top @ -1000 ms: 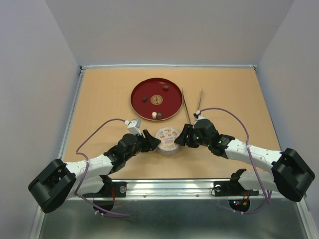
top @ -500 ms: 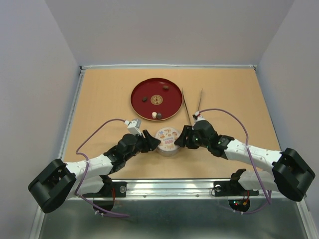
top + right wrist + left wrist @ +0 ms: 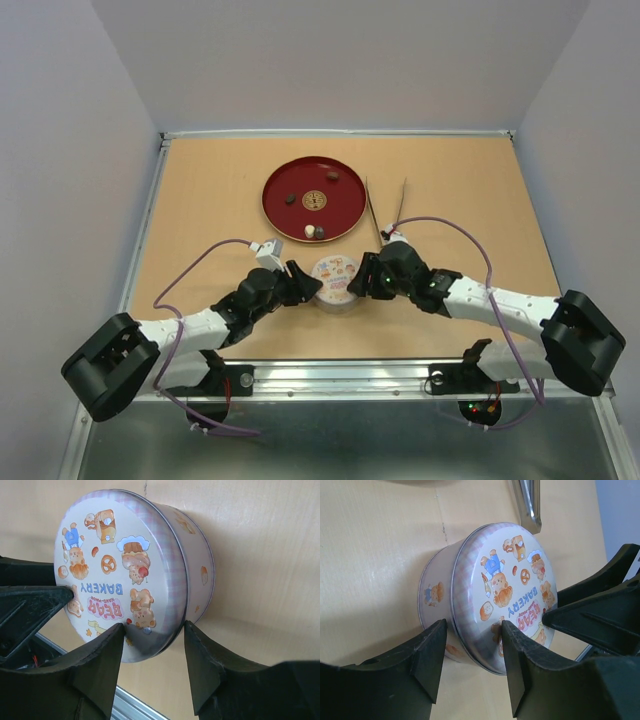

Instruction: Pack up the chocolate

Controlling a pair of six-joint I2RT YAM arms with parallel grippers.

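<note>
Seen from above, the left gripper (image 3: 305, 284) and the right gripper (image 3: 362, 278) stand at opposite sides of the closed bakery tin (image 3: 336, 280). An uneven pull could tip the tin or push it toward the tongs (image 3: 385, 212). The chocolate (image 3: 289, 198), a few small dark and cream pieces, lies on the red tray (image 3: 345, 200), well apart from the tin. In the left wrist view the jaws straddle the tin's edge; whether they clamp it I cannot tell. The right wrist view shows the same, and the grippers are very near, so they may collide.

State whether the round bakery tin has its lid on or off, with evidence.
On. Both wrist views show the printed lid seated flush over the tin, with no gap at its rim.
</note>
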